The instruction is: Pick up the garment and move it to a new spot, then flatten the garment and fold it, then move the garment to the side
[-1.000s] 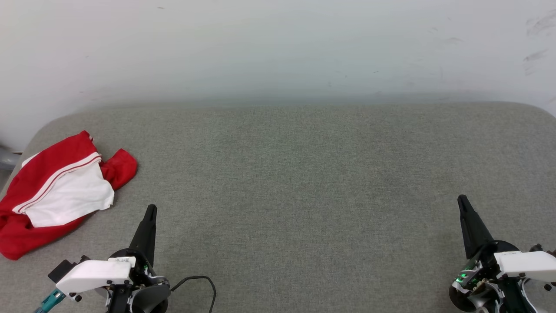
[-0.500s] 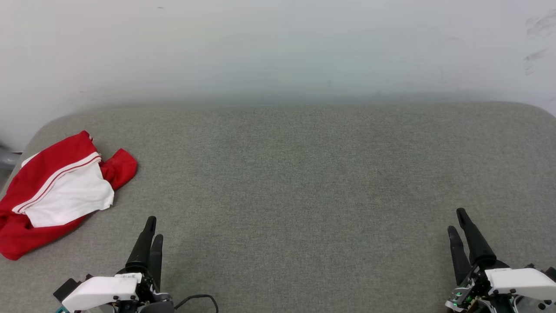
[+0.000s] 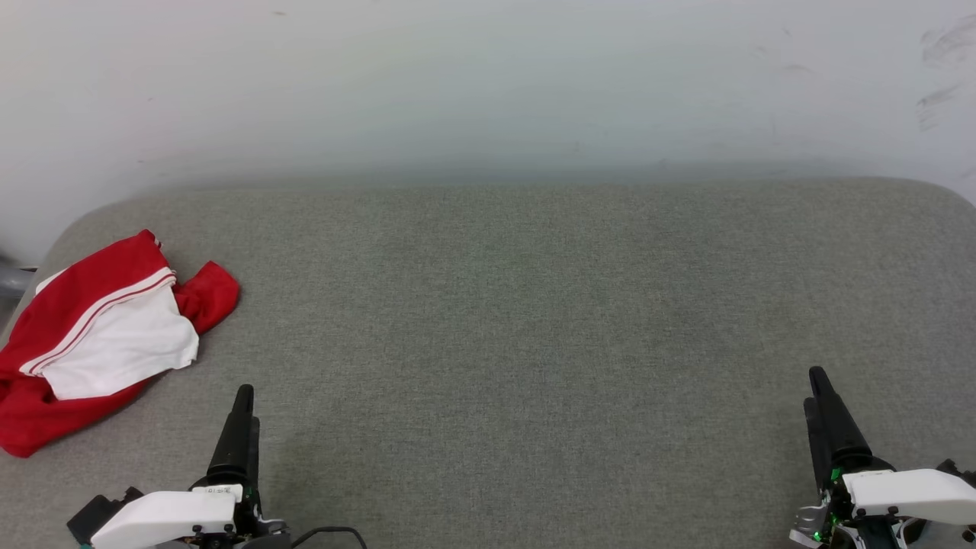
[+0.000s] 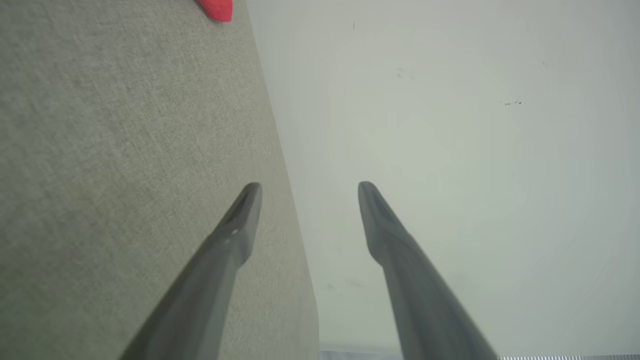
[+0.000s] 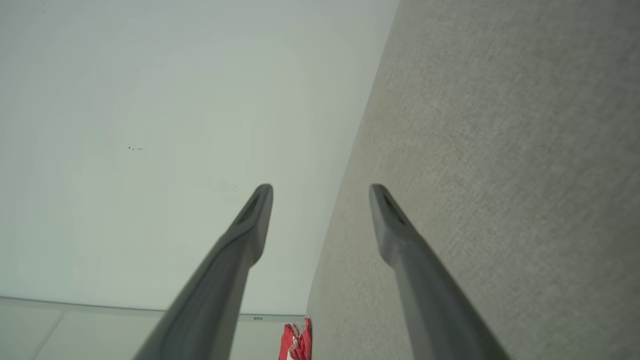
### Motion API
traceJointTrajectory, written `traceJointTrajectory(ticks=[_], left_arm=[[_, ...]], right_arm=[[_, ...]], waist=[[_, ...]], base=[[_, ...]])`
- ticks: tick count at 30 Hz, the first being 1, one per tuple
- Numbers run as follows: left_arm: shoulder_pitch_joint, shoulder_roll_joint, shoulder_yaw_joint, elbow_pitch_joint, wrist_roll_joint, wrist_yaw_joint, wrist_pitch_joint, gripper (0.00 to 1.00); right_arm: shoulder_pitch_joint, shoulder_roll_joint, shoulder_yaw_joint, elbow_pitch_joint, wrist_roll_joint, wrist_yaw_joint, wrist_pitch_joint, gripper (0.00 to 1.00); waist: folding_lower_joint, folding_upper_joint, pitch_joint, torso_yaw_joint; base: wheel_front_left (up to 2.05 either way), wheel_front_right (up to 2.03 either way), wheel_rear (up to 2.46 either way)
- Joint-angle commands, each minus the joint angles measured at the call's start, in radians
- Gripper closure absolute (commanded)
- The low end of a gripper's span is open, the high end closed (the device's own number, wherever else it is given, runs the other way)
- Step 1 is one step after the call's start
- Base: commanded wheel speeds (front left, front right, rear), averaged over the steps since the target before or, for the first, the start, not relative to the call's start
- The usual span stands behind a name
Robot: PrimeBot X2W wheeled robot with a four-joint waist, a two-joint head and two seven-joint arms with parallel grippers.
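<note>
The garment [image 3: 99, 335], red with a white sleeve and thin red-and-white trim, lies crumpled at the far left of the grey cushioned surface [image 3: 518, 320]. A red corner of the garment [image 4: 216, 9] shows at the top of the left wrist view, and a red bit of the garment [image 5: 297, 342] shows at the bottom of the right wrist view. My left gripper [image 3: 244, 408] stands at the lower left, just right of the garment and apart from it. My left gripper [image 4: 305, 192] is open and empty. My right gripper [image 3: 816, 389] is at the lower right, far from the garment. My right gripper [image 5: 320, 195] is open and empty.
A pale wall [image 3: 488, 91] rises behind the cushion's far edge. The cushion has rounded corners at the far left and far right. A black cable [image 3: 328, 534] curls by the left arm at the bottom edge.
Both grippers have gone from shut to open. Both arms have drawn back toward the bottom of the head view. The garment has not moved.
</note>
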Motion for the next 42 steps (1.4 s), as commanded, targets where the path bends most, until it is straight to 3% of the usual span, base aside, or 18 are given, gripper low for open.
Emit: traceJointTrajectory(ticks=[1,18,23,34,42], left_arm=[[-0.005,0.003,0.013,-0.020,0.033,-0.002,-0.012,0.00],[0.009,0.003,0.063,-0.117,0.329,0.010,-0.077,0.00],[0.018,0.003,0.033,-0.178,0.458,0.031,-0.094,0.00],[0.045,0.004,-0.063,-0.271,0.712,0.031,-0.129,0.00],[0.049,0.004,-0.115,-0.315,0.876,0.062,-0.149,0.00]], right_arm=[[-0.027,-0.001,-0.011,-0.011,-0.046,0.000,-0.011,0.00],[-0.031,-0.001,-0.006,-0.140,-0.529,0.000,-0.077,0.00],[-0.026,-0.001,-0.001,-0.175,-0.663,0.000,-0.094,0.00],[-0.020,-0.001,0.020,-0.240,-0.937,0.000,-0.130,0.00],[-0.020,-0.001,0.022,-0.252,-1.044,0.000,-0.149,0.00]], waist=[[0.0000,0.0000,0.000,0.000],[0.0000,0.0000,0.005,-0.007],[0.0000,0.0000,0.008,-0.009],[0.0000,0.0000,0.015,-0.012],[0.0000,0.0000,0.022,-0.015]], base=[[0.00,0.00,0.00],[0.00,0.00,0.00],[0.00,0.00,0.00],[0.00,0.00,0.00],[0.00,0.00,0.00]])
